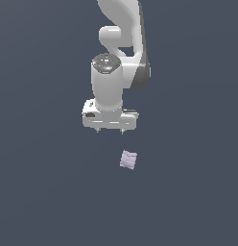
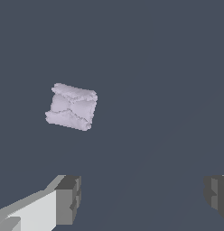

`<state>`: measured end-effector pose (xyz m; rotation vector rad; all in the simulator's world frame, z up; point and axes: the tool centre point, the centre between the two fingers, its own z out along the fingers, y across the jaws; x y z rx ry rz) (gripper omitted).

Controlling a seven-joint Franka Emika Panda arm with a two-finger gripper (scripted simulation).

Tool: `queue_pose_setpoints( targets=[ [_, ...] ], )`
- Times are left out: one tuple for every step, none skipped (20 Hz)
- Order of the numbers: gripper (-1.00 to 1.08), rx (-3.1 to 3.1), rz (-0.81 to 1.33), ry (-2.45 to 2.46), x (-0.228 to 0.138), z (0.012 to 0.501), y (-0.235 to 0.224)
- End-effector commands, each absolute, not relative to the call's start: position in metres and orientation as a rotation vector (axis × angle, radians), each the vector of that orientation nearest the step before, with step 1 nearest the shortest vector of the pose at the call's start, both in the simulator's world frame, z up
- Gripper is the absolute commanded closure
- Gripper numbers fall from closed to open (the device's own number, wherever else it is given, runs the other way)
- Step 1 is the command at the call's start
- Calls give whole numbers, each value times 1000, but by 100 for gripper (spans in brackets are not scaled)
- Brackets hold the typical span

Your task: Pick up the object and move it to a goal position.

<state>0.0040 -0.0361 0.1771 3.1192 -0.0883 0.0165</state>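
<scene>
Beside the lilac-grey block [image 1: 128, 160], my gripper [image 1: 110, 131] hovers, fingers [image 2: 67, 200] spread, empty; approach step, next centre and descend.

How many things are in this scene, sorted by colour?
Pale lilac-grey: 1, the lump.
White and grey: 1, the robot arm with its gripper, fingers apart.
Total: 2.

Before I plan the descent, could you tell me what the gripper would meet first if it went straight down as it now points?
Probably the bare floor. The open gripper points down, and the block lies off to one side, outside the gap between its fingers, though depth is hard to judge.
</scene>
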Motion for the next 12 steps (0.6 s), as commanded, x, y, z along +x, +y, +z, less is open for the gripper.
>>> queue_pose_setpoints(
  targets=[
    [-92,3119,16,-88,4,177,-36],
    [-92,3120,15,-87,4,177,-35],
    [-92,3122,12,-83,4,176,-33],
    [-92,3124,7,-77,3,176,-29],
    [-92,3128,-1,-68,2,174,-23],
    [-92,3133,-11,-57,1,173,-16],
    [-92,3137,-21,-46,0,172,-9],
    [-92,3141,-28,-38,-1,171,-4],
    [-92,3143,-33,-32,-2,170,0],
    [-92,3144,-36,-29,-2,169,2],
    [-92,3144,-36,-29,-2,170,2],
    [-92,3144,-35,-31,-2,170,1]
  ],
)
